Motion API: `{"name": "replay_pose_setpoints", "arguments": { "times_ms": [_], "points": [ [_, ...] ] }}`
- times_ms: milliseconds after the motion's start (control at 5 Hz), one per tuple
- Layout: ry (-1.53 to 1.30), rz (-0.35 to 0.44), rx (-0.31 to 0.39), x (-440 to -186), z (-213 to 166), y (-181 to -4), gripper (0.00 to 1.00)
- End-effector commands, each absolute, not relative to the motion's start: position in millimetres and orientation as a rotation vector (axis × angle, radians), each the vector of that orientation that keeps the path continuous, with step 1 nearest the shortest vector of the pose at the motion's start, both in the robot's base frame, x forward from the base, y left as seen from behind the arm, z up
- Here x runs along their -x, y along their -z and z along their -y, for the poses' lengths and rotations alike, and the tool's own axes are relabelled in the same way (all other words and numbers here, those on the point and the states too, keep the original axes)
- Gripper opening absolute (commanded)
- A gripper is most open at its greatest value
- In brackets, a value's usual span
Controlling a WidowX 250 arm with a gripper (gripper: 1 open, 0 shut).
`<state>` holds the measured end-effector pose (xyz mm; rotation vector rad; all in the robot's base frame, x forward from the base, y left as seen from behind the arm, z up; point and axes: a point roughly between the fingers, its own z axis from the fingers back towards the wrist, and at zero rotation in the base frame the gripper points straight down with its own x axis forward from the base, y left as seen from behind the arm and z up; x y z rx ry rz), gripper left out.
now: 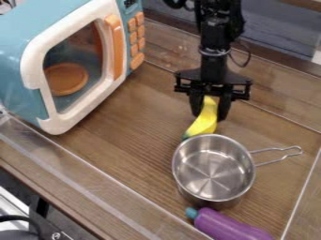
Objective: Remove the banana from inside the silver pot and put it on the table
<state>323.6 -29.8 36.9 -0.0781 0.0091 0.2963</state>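
Yellow curved banana (204,119) in gripper (211,102) jaws | shiny steel silver pot (215,168) | wood-grain table (113,150)

Silver pot (213,168) looking like polished steel, mirror-glossy. Table (113,155) beneath it showing brown wood-grain, slight sheen. Banana (204,120) beside it looking smooth yellow plastic.

Bare table (119,155) left of silver pot (215,167); microwave (63,56) blocks far-left.
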Motion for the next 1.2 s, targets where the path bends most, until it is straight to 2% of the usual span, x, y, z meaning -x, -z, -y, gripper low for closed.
{"name": "replay_pose_setpoints", "arguments": {
  "times_ms": [0,400,1000],
  "points": [
    [-0.265,0.064,0.105,-335,28,-68.5,0.00],
    [-0.220,0.057,0.119,-339,27,-76.8,0.00],
    [-0.187,0.051,0.132,-345,27,-78.9,0.00]
  ]
}}
